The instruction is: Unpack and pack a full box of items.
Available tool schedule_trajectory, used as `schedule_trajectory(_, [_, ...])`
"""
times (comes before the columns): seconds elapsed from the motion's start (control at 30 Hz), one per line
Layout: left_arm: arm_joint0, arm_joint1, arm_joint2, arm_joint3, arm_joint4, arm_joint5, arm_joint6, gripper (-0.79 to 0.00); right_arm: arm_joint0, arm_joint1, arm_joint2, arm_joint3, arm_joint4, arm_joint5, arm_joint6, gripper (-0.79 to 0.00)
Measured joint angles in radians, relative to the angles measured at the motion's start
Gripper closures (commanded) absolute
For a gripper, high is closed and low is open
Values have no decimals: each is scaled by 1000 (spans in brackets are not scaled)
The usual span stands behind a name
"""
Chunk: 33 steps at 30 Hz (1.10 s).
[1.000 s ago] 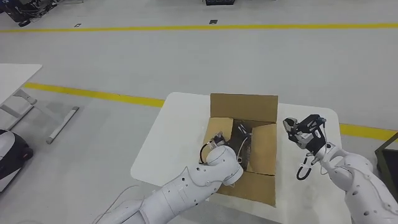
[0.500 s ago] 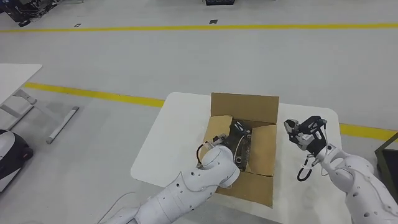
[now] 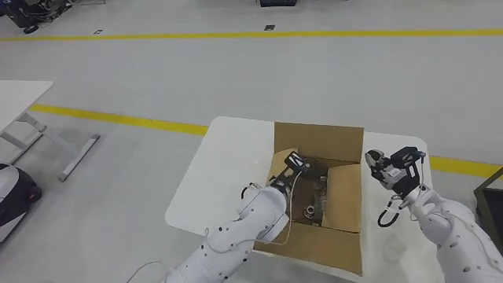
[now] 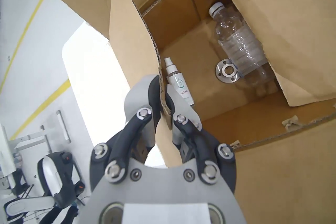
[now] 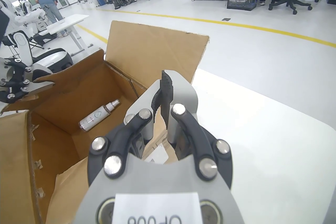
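Box (image 3: pixel 318 137) sits open on the tabletop (image 3: pixel 220 165), and by the look of it the unpacking hasn't begun: everything's down on its floor. Left hand (image 4: pixel 162 96) is clamped on the edge of the left flap (image 4: pixel 131 46), which stands up. Right hand (image 5: pixel 162 93) is low over the tabletop, outside the box's right wall, fingers together, nothing between them.

Bottle (image 4: pixel 239 41) lies on its side along the right wall, cap toward the far corner, half under the right flap (image 3: pixel 346 196) leaning in over it. Spray (image 4: pixel 178 80) lies tight against the left wall, just below the left hand, nozzle toward the far wall. Flange (image 4: pixel 227 70) lies flat, touching the bottle.

My read: the free right hand is nearer the bottle, but it has to drop in past that leaning flap and close across the bottle's long axis.
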State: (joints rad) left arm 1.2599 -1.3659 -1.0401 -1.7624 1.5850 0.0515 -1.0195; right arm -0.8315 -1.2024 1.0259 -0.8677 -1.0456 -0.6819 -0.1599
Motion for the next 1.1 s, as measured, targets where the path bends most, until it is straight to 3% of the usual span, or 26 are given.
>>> schedule_trajectory(0.3, [70, 6, -68, -91, -159, -48, -23, 0, -9, 4, 15, -13, -12, -16, 10, 0])
schedule_trajectory(0.33, [78, 7, -79, -96, -172, -47, -22, -126, -9, 3, 12, -13, -13, -18, 14, 0])
schedule_trajectory(0.37, [83, 9, -87, -98, -173, -47, -21, -662, -9, 2, 10, -12, -13, -19, 17, 0])
schedule_trajectory(0.4, [88, 10, -93, -99, -172, -47, -18, -785, -9, 0, 7, -10, -13, -19, 20, 0])
schedule_trajectory(0.8, [108, 21, -135, -138, -46, -46, 20, -785, 9, -12, -10, 21, -27, -14, 33, 0])
schedule_trajectory(1.1, [97, 28, -181, -108, 138, 17, 25, -785, 25, -29, -37, 66, -26, -2, 46, 0])
